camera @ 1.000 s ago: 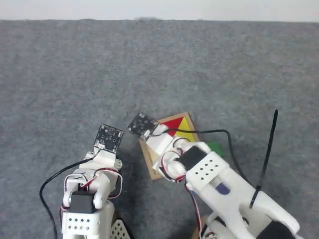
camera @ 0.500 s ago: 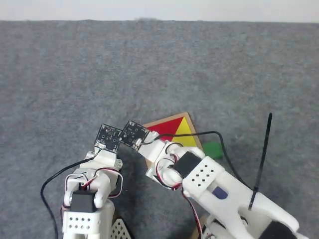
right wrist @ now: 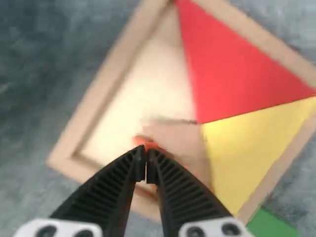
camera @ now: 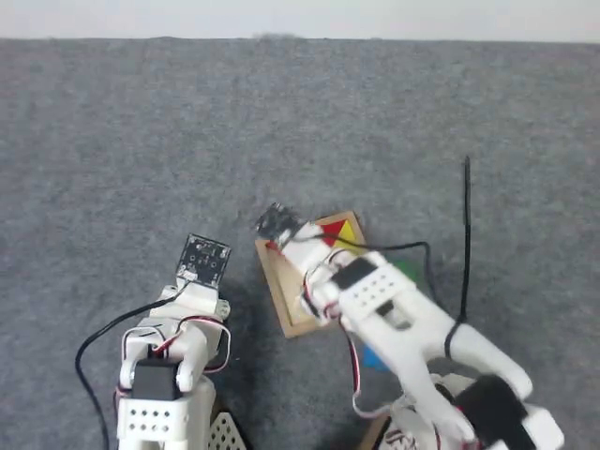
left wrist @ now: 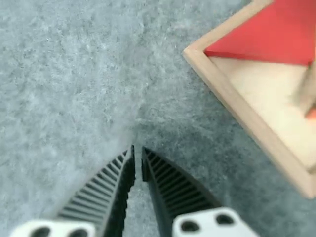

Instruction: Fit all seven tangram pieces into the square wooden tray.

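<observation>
Two arms are working at the grey cloth (camera: 141,141), and one square wooden tray (camera: 272,286) is lying between them, turned corner-on to the camera above. Five tangram pieces are showing.

Two of them are sitting inside the tray: a large red triangle (right wrist: 232,74) and a large yellow triangle (right wrist: 247,153). They are meeting along one edge and filling the tray's far half. The near half of the tray floor is showing bare wood.

Two more are lying outside on the cloth. A green piece (camera: 407,273) is resting just beside the tray's right corner. A blue piece (camera: 372,357) is peeking out from under the right arm, nearer the arm's base.

The fifth is a small orange piece (right wrist: 146,146). The right gripper (right wrist: 145,157) is hanging over the bare wood near the tray's near rim. Its jaws are drawn almost together, and the orange piece is sitting right at their tips; they are apparently pinching it, though the blur makes this hard to confirm.

The left gripper (left wrist: 138,157) is hovering over the cloth to the left of the tray, apart from its rim. Its jaws are nearly touching, leaving only a thin slit, and are gripping nothing.
</observation>
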